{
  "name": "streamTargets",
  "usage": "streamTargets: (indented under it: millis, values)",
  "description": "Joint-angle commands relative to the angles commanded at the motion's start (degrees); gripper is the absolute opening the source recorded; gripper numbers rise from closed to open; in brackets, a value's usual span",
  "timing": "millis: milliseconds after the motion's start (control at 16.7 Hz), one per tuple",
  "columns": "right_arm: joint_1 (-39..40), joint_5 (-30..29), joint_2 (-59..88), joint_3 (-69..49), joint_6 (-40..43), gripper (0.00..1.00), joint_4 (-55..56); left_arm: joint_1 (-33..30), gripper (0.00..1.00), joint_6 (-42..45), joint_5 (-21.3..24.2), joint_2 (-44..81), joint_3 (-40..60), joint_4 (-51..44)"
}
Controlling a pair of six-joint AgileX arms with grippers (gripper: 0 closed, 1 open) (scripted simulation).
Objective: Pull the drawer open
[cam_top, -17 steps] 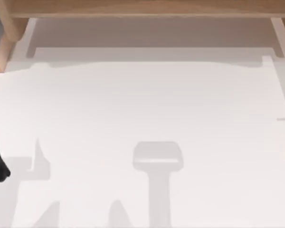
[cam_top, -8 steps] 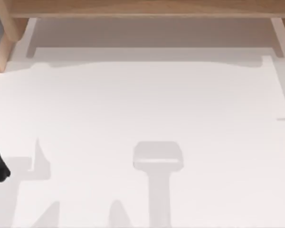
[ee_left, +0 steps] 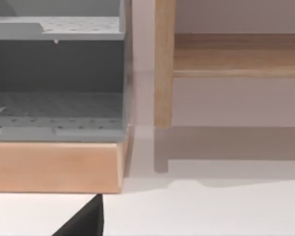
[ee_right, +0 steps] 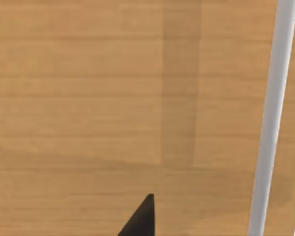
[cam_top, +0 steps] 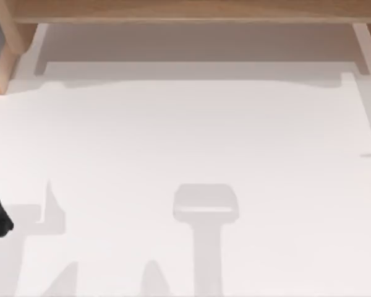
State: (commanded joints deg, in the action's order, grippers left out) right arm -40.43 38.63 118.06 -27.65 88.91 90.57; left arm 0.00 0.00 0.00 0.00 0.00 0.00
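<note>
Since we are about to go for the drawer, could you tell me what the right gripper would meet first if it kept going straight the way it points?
Most likely the wooden panel, close ahead of the right gripper's fingertip; the grey bar handle lies off to one side.

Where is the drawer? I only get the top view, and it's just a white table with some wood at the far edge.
Observer: The right wrist view faces a wooden panel up close, with a thin silver bar across it, maybe the handle.
Operator: Is the right gripper touching that bar?
Observer: No. The right gripper shows as a dark tip against the wood, apart from the bar.
Operator: What about the left one?
Observer: The left gripper is low over the table, facing a grey box with dotted shelves that sits on a wooden block, beside a wooden post.
</note>
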Motion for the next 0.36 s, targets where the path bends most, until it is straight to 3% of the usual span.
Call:
streamTargets:
  millis: [360]
  values:
    - [0.0,0.0,0.0,0.0,0.0,1.0,0.0,0.0,1.0,0.0,0.0,0.0,0.0,0.0]
